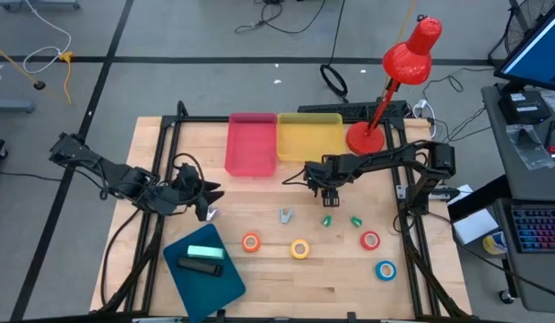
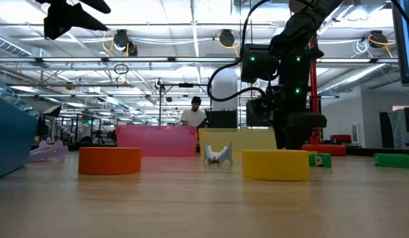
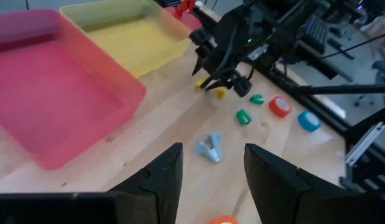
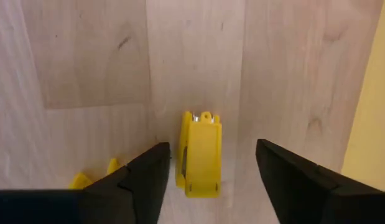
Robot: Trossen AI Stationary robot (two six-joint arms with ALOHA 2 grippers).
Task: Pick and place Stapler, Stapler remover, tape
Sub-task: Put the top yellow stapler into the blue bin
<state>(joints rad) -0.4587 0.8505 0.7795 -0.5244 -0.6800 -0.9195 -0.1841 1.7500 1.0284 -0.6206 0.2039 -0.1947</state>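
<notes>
A small yellow stapler [image 4: 199, 155] lies flat on the wooden table. My right gripper [image 4: 211, 149] hangs over it, open and pointing down, with one finger on each side and not touching; in the high view it is [image 1: 326, 192], just in front of the yellow tray [image 1: 309, 135]. A pale blue staple remover [image 1: 285, 214] rests on the table nearby. The orange [image 1: 251, 241], yellow [image 1: 299, 248], red [image 1: 370, 240] and blue [image 1: 385, 269] tape rolls lie flat along the near side. My left gripper [image 1: 208, 199] is open and raised over the table's left part.
A pink tray [image 1: 251, 144] stands beside the yellow one at the far edge, with a red desk lamp [image 1: 385, 99] to their right. A teal tray [image 1: 203, 266] at near left holds a mint stapler [image 1: 204, 255]. Two green pieces [image 1: 328, 220] [image 1: 356, 221] and a second yellow piece [image 4: 92, 179] lie close by.
</notes>
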